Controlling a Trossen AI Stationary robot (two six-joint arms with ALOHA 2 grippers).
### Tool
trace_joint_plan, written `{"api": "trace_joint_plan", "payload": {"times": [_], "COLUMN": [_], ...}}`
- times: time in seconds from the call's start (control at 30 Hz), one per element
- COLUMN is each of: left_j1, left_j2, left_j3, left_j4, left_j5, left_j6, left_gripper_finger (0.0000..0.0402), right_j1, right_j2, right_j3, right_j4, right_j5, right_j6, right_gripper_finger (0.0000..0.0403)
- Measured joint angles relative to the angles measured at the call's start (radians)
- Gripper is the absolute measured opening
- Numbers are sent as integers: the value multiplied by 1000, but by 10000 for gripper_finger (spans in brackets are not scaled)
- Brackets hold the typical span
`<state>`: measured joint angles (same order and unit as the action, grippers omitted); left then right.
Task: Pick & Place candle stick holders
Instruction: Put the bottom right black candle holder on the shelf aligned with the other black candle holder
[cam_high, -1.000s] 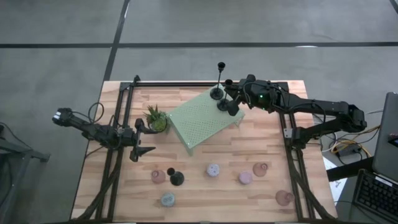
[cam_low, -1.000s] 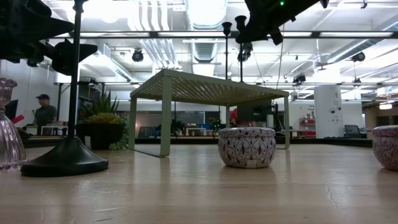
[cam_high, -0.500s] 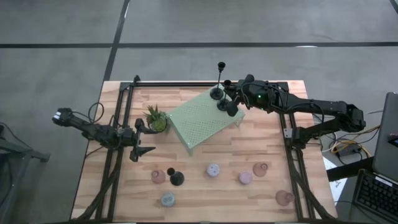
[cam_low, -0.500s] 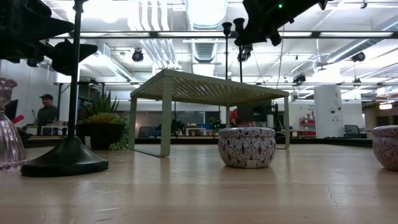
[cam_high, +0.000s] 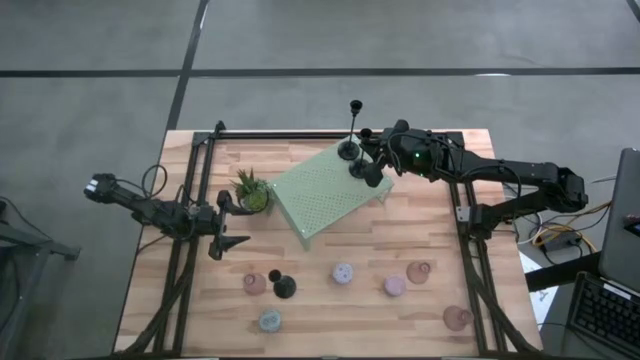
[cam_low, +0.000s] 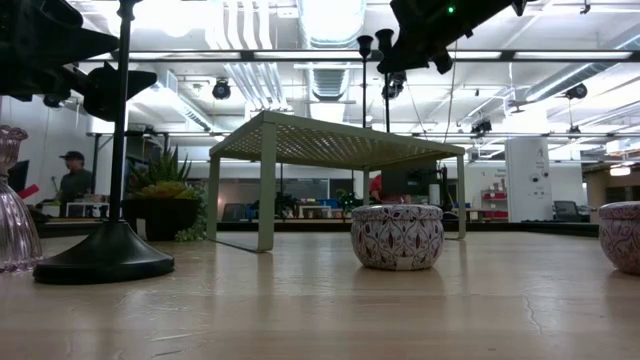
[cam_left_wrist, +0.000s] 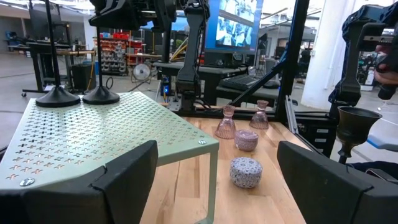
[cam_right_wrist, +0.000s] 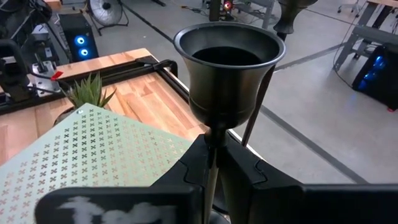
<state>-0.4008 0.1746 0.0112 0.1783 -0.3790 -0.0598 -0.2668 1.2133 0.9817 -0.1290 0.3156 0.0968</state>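
Observation:
Two black candle stick holders stand at the far right corner of the pale green stand (cam_high: 325, 195). One stick (cam_high: 351, 135) is free and rests on its round base. My right gripper (cam_right_wrist: 211, 160) is shut on the other stick (cam_right_wrist: 227, 62). A third black stick (cam_high: 284, 287) stands on its base near the table's front left. Beside and right of it are pink glass cups (cam_high: 419, 271) and round pucks (cam_high: 343, 272). My left gripper (cam_high: 226, 226) waits open at the table's left, level, with nothing between its fingers. My right gripper pinches the black stick's thin stem (cam_right_wrist: 210, 144) just below its cup, between the two fingers. The fingers come from the table's right side, nearly level, across the upright stem. The stick stands upright with its round base (cam_left_wrist: 101, 95) on the stand's top.
A small spiky potted plant (cam_high: 252, 192) stands at the stand's left corner, close to my left gripper. Black frame rails (cam_high: 190, 200) run along both sides of the table. Bare wood lies between the stand and the row of holders near the front.

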Motion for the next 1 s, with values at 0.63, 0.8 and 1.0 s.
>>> {"api": "trace_joint_plan", "payload": {"times": [0.63,0.8,1.0], "left_j1": [0,0,0], "left_j2": [0,0,0], "left_j3": [0,0,0], "left_j4": [0,0,0], "left_j5": [0,0,0], "left_j6": [0,0,0], "left_gripper_finger": [335,335,335], "right_j1": [-1,-1,-2], "right_j2": [0,0,0], "right_j3": [0,0,0], "right_j4": [-3,-2,-2], "right_j5": [8,14,30], "right_j6": [-64,-75,-90], "right_gripper_finger": [87,69,44]}}
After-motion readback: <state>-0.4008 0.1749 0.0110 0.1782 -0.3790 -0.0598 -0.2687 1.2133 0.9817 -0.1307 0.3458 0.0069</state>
